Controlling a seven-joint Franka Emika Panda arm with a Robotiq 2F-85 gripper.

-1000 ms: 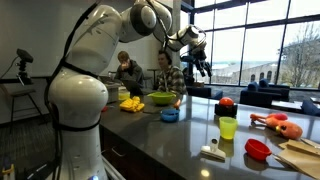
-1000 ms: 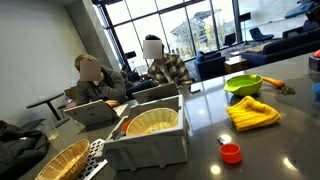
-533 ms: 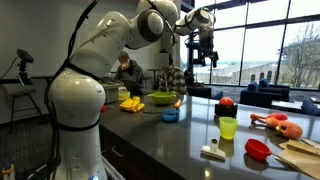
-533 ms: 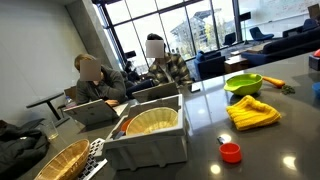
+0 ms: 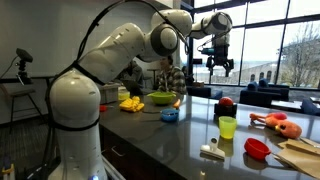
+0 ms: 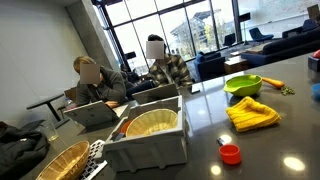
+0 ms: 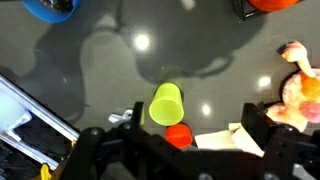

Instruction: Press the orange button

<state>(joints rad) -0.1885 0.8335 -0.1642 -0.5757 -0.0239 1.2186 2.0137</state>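
Spread wide and empty, the jaws have shifted slightly right in the frame, now high above the counter, descent next.

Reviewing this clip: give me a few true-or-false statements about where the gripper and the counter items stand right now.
1. The gripper is pressing the orange button. False: it hangs high above the counter, apart from the button.
2. The yellow-green cup stands upright near the button. True.
3. The red bowl sits inside the green bowl. False: it rests on the counter by itself, well away from the green bowl.
4. The gripper's jaws are open and hold nothing. True.
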